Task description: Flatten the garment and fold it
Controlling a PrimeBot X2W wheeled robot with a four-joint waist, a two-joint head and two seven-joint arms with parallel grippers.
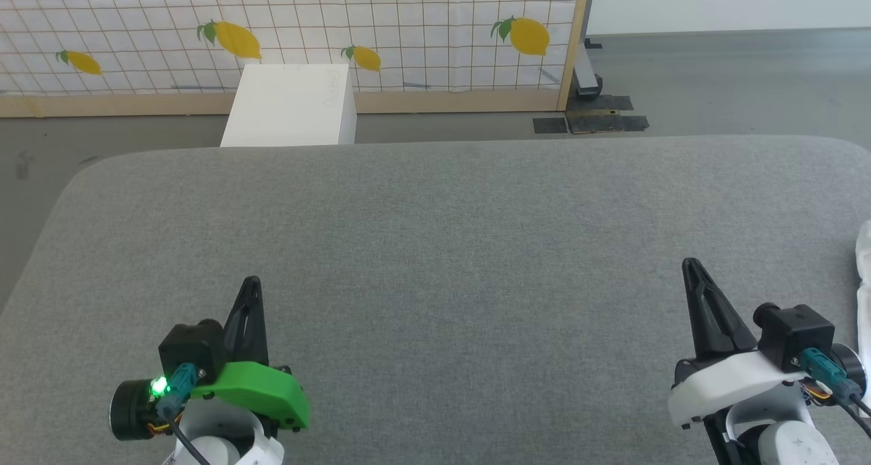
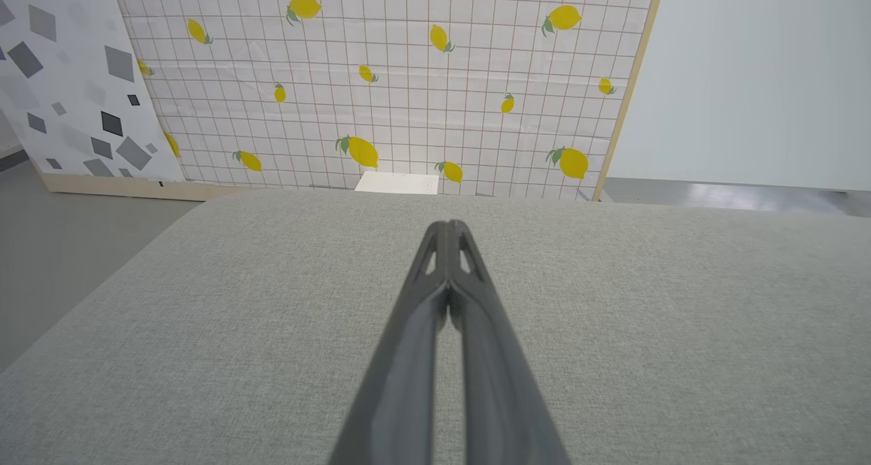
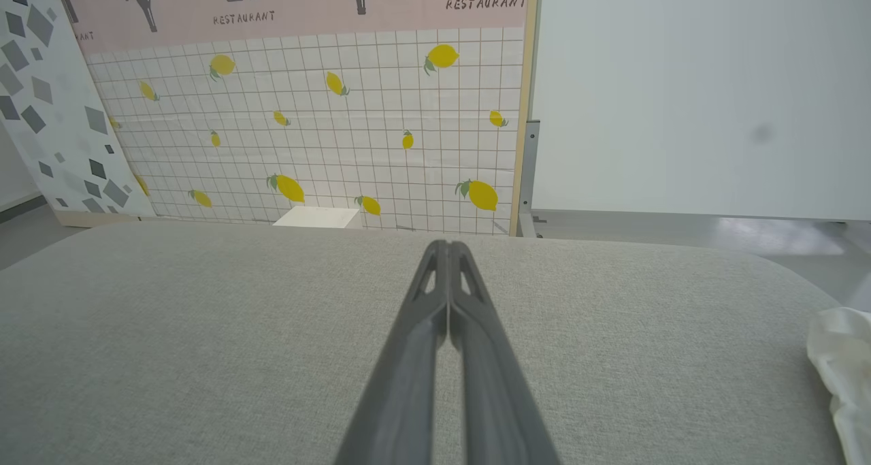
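Jaws shut and empty, the shirt (image 3: 840, 356) off to the right

We have the left gripper (image 1: 251, 281) and the right gripper (image 1: 692, 263) pressed fully closed on nothing, fingers pointing across the bare grey table (image 1: 435, 233). The shirt lies crumpled to the right of the right jaws, near them but apart, at the table's edge, and well away from the left jaws. We judge two risks. Reaching over with closed jaws would shove the thin cloth off the edge rather than pinch it. Grabbing a bunched layer could drag it twisted, making it harder to flatten.
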